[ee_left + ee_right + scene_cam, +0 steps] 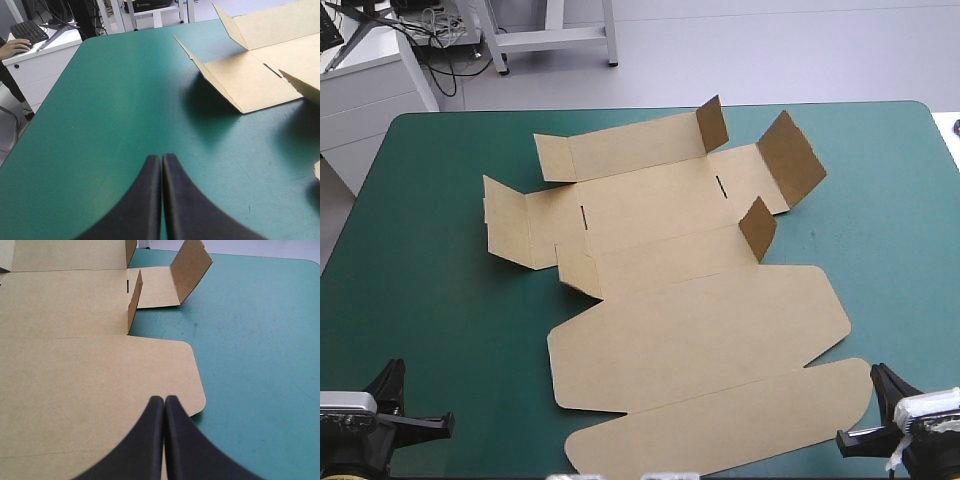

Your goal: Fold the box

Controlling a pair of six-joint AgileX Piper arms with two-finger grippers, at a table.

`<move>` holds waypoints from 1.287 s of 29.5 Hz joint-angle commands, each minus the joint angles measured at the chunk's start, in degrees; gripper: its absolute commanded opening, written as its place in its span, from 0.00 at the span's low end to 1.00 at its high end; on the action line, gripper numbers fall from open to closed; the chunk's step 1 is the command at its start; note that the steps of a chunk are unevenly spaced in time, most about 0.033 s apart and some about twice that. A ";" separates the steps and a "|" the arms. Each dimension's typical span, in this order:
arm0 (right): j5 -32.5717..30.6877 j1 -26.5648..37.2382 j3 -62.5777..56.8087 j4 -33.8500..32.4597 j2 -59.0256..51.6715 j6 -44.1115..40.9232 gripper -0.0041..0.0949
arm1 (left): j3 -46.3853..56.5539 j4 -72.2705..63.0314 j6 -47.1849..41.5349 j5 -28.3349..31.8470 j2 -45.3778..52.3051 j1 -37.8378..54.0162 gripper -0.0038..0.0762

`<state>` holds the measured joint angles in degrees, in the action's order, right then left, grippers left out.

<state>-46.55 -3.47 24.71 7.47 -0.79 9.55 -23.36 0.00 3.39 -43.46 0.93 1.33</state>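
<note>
Most likely a lab or office workroom: a counter (pixel 440 300) with a teal-green cover stands on a pale grey floor (pixel 770 50), beside a white desk (pixel 45 60) carrying a black keyboard (pixel 27 31) and loose cables (pixel 438 22), with white metal frame legs (pixel 556 38) beyond.

We see bright, even light from overhead in the high view. The teal-green cover (pixel 430 250) looks darker on the left and paler on the right, with no hard glare. The box (pixel 700 330) casts only thin, soft shadows along its near edges, and the raised flaps (pixel 790 160) toward 2 o'clock show darker, shaded inner faces. In the left wrist view a pale sheen (pixel 130 90) runs down the cover from 12 o'clock, and a soft dark shadow (pixel 200 107) spreads under the lifted flap toward 2 o'clock. In the right wrist view a narrow shadow (pixel 198 413) hugs the box's rounded corner at 5 o'clock.
</note>
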 commanded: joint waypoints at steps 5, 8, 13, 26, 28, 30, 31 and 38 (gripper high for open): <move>4.37 -0.36 1.76 0.03 -1.27 0.37 0.02 | -1.38 -0.53 -0.07 4.21 -0.24 -0.12 0.04; 4.37 -0.36 1.76 0.03 -1.27 0.37 0.02 | -1.38 -0.53 -0.07 4.21 -0.24 -0.12 0.04; 4.37 -0.36 1.76 0.03 -1.27 0.37 0.02 | -1.38 -0.53 -0.07 4.21 -0.24 -0.12 0.04; 4.37 -0.36 1.76 0.03 -1.27 0.37 0.49 | -1.38 -0.53 -0.07 4.21 -0.24 -0.12 0.04; 4.37 -0.36 1.76 0.03 -1.27 0.37 0.61 | -1.38 -0.53 -0.07 4.21 -0.24 -0.12 0.04; 4.37 -0.36 1.76 -0.11 -1.27 -0.03 0.70 | -1.38 -0.53 -0.07 4.21 -0.24 -0.12 0.04; 4.37 -0.36 1.76 -0.47 -1.27 -0.47 0.74 | -1.38 -0.53 -0.07 4.21 -0.24 -0.12 0.04; 4.04 -0.36 1.86 -1.24 -0.91 -1.98 0.76 | -1.38 -0.53 -0.07 4.21 -0.24 -0.12 0.04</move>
<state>-46.55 -3.47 24.71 6.59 -0.79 7.77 -23.36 0.00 3.39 -43.46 0.93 1.33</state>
